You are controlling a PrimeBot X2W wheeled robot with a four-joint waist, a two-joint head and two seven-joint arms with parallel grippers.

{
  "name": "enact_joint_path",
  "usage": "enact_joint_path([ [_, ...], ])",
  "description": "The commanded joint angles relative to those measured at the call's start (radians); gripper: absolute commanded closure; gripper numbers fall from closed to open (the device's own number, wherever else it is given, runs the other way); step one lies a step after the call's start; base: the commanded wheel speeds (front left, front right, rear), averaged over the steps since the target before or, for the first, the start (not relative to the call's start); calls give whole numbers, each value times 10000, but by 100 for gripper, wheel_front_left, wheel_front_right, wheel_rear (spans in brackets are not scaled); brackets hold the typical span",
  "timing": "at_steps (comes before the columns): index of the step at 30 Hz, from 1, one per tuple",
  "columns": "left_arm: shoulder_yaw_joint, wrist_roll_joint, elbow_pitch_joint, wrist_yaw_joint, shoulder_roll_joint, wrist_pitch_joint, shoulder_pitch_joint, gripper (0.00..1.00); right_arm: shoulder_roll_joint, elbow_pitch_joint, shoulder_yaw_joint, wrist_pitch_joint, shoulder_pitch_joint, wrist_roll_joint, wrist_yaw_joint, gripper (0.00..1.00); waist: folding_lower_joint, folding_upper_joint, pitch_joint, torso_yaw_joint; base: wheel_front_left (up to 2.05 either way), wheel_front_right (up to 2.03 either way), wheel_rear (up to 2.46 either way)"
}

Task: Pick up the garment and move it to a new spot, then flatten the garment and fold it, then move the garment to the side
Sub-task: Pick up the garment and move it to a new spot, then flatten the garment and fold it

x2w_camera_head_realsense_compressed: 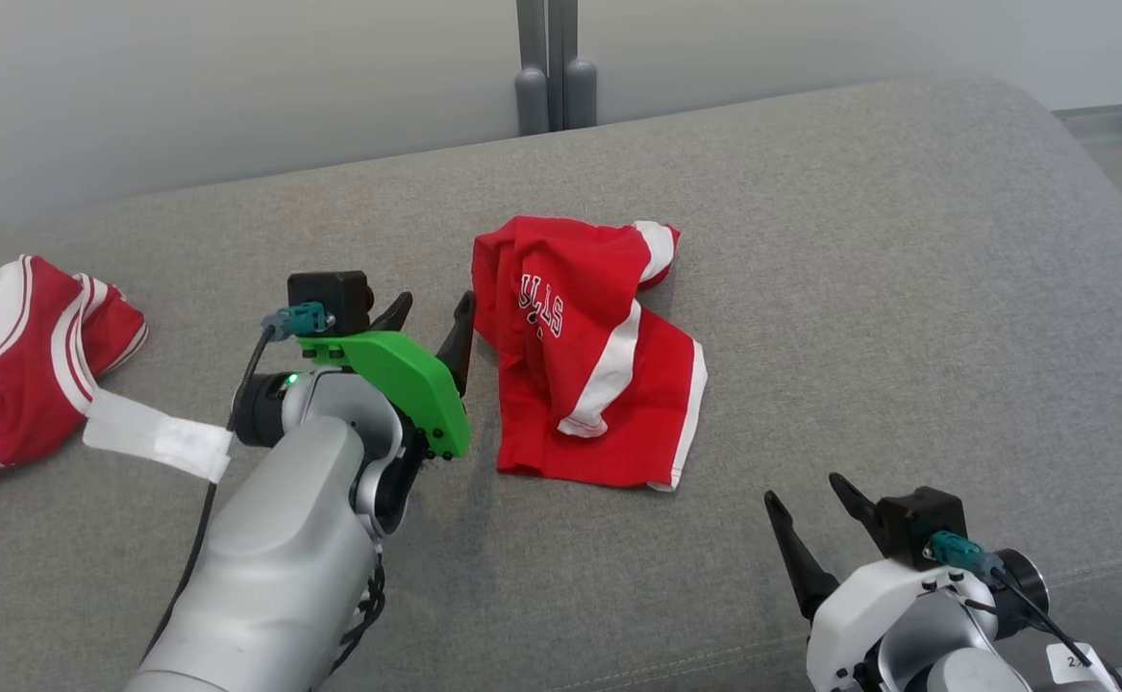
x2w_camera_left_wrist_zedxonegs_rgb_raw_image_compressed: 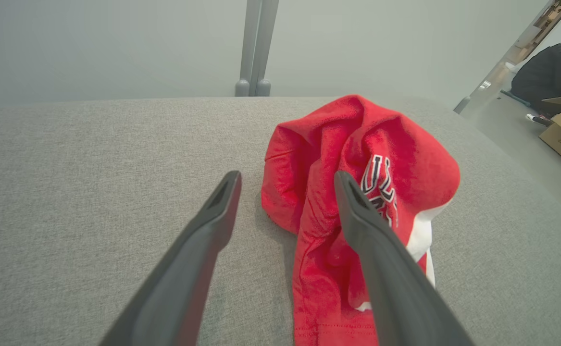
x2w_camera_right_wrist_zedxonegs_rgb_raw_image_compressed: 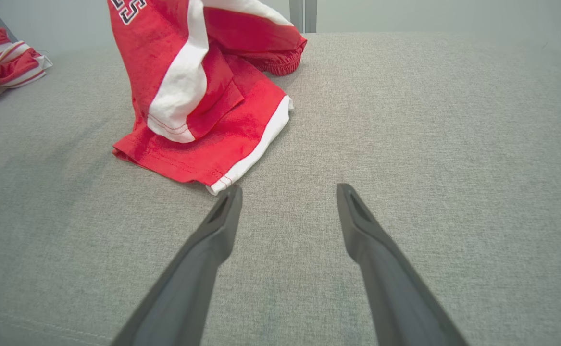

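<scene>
My left tool point(x2w_camera_head_realsense_compressed: 436, 300) stands wide open and holds nothing. Its fingers are just beside the left edge of the red garment point(x2w_camera_head_realsense_compressed: 580, 356), and I cannot tell if one finger touches the cloth. The red garment lies crumpled near the middle of the grey sofa cushion point(x2w_camera_head_realsense_compressed: 907, 288), with white stripes and some letters showing. My right tool point(x2w_camera_head_realsense_compressed: 803, 488) is also wide open and empty, near the lower right corner of the garment but apart from it. A second red and white garment point(x2w_camera_head_realsense_compressed: 12, 356) lies well apart at the far left, with a white strip point(x2w_camera_head_realsense_compressed: 157, 437) beside it.
</scene>
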State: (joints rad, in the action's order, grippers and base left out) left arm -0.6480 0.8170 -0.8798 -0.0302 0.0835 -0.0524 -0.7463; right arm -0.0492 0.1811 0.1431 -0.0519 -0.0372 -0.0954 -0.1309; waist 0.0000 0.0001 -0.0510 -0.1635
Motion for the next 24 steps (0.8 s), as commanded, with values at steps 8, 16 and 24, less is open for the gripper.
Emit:
enact_joint_path([
  [8,-493,-560,592,419,-11,-921,1023,0,-22,-138,-353,-82,544,47,3,0,0,-1,556,230,0,0,0],
  [16,-1019,-797,1152,825,-150,-876,1689,0,-21,-464,-522,-292,725,268,3,0,0,-1,429,-36,0,0,0],
  [24,-1372,-774,1062,1105,-240,-596,1652,0,-21,-794,-443,-441,487,341,3,0,0,-1,-194,-602,0,0,0],
])
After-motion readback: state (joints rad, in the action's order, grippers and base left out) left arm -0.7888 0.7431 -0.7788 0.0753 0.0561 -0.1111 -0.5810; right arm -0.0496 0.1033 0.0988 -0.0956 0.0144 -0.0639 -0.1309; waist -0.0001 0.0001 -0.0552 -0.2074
